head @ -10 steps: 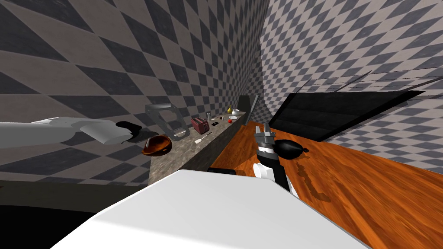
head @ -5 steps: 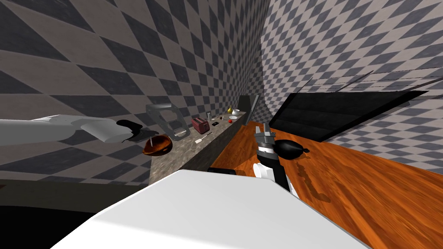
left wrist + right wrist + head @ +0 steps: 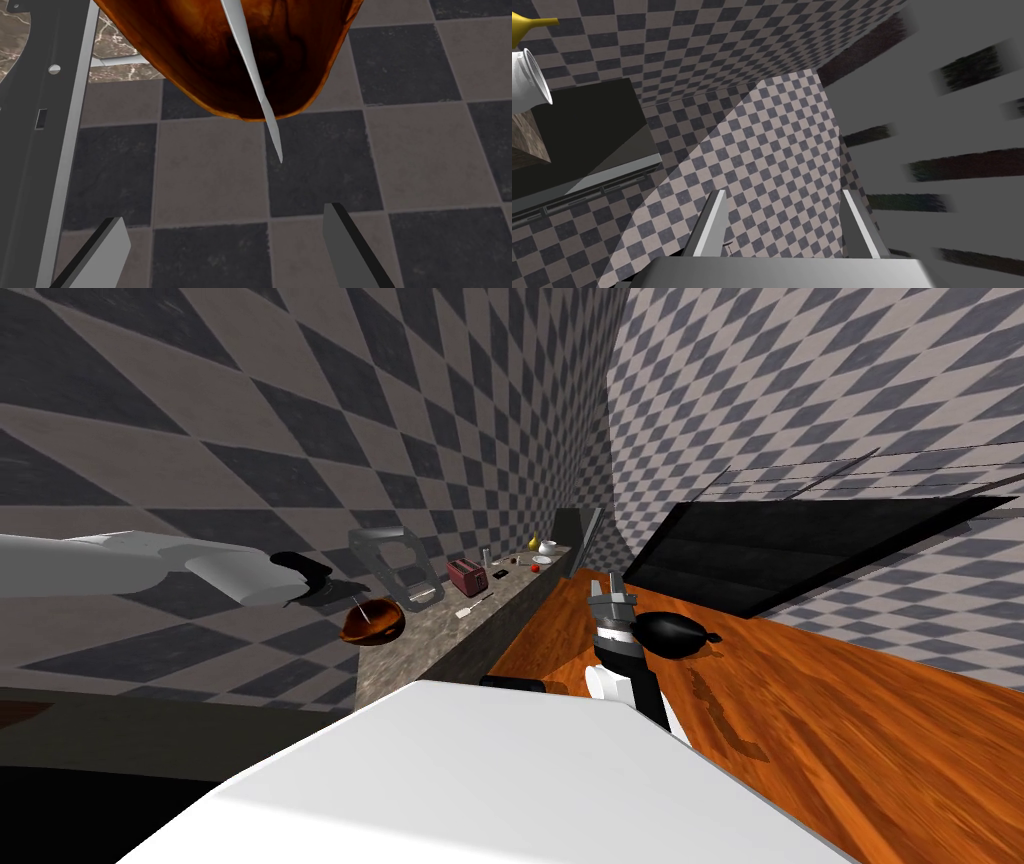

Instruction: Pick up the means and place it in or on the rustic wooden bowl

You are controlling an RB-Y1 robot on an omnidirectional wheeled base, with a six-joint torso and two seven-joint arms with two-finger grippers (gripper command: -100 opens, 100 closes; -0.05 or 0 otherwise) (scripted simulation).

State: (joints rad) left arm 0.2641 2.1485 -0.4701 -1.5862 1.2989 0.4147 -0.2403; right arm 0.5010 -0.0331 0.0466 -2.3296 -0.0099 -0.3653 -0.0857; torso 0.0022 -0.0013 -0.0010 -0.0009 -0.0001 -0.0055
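The thin silver utensil [image 3: 248, 65] leans inside the wooden bowl [image 3: 200, 75], tip past the rim, so placement looks done. The left gripper [image 3: 225, 215] hangs spread, empty. The right gripper [image 3: 606, 585], far from the bowl, waits open.

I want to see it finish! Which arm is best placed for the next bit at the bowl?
Left. Its open left gripper faces the brown bowl holding the thin grey tool. The right gripper, open too, sits far off over the orange wooden surface.
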